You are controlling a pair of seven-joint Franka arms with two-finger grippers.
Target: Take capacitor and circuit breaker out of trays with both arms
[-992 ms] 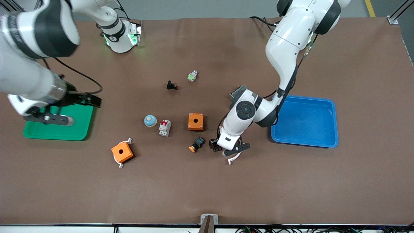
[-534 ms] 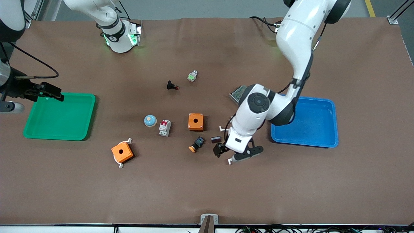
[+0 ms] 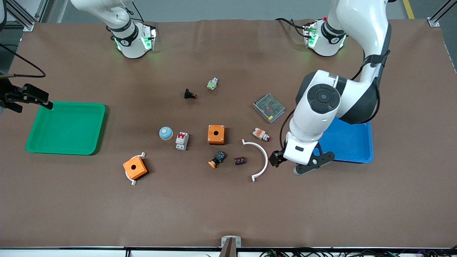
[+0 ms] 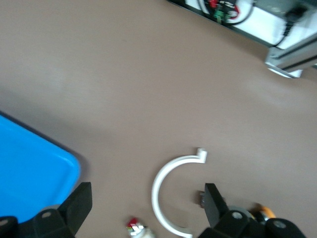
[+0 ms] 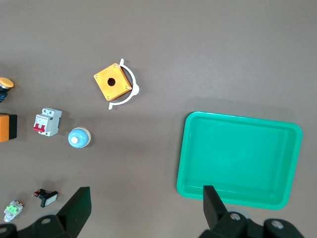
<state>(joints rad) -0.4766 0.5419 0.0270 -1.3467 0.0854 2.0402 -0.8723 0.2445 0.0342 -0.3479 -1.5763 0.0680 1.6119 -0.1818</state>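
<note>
While both arms hover with jaws spread empty, left gripper (image 3: pixel 290 165) beside the blue tray (image 3: pixel 357 150), right gripper (image 3: pixel 21 98) near the green tray (image 3: pixel 93 128), we count one capacitor (image 3: pixel 240 161) and one breaker (image 3: pixel 181 141) mid-table, two orange boxes (image 3: pixel 216 134).

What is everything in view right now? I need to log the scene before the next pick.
capacitor: 1, dark grey-black, on the table beside the push button
breaker: 1, white-grey with red levers, beside the blue dome
push button: 1, black-blue with orange cap
orange boxes: 2, one inside a white clip
blue dome: 1
white arc clip: 1, loose
white-orange cylinder: 1, red tip
metal mesh box: 1, grey
black part: 1, red tip
green-white part: 1
green tray: 1
blue tray: 1
left gripper: jaws open, beside the blue tray
right gripper: jaws open, beside the green tray
</note>
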